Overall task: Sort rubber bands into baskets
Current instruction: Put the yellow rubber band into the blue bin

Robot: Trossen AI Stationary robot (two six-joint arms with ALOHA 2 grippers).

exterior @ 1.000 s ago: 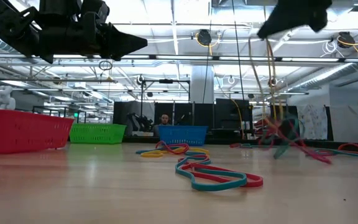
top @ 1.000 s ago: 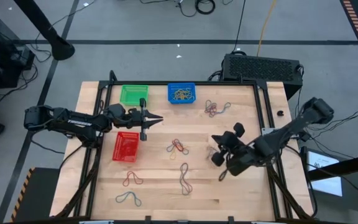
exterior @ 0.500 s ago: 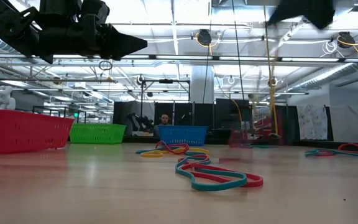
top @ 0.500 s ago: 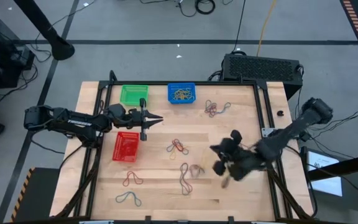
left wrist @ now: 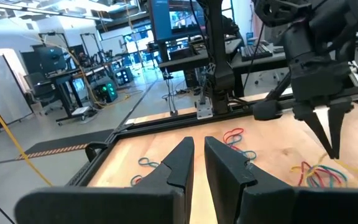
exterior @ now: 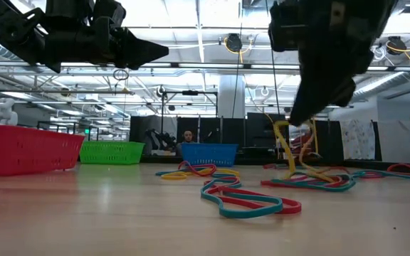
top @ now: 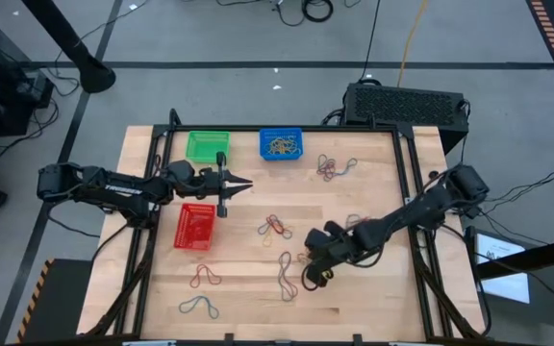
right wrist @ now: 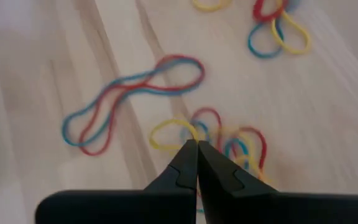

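Left arm: the left gripper (top: 241, 183) hangs above the tabletop (top: 373, 298) between the green basket (top: 206, 146) and the red basket (top: 194, 227), its fingers (left wrist: 180, 163) drawn to a narrow gap and holding nothing. The red basket lies just beside it; the green basket stands at the tabletop's far edge, with the blue basket (top: 281, 143) just beside it, already containing a tangle of bands.

Centre: loose rubber bands (top: 275, 227) lie in separate clusters on the bare wood: two near the front-left corner, one mid-table, a long red-and-blue loop (right wrist: 129, 93) towards the front, and a group near the blue basket.

Right arm: the right gripper (top: 312, 273) reaches low across the tabletop to a mixed yellow, red and blue bundle (right wrist: 219, 140) just beside the long loop. Its fingers (right wrist: 185, 163) are pressed together, tips at the bundle; in the low view a yellow strand (exterior: 285, 146) rises from the pile to the tips, so a band appears pinched.
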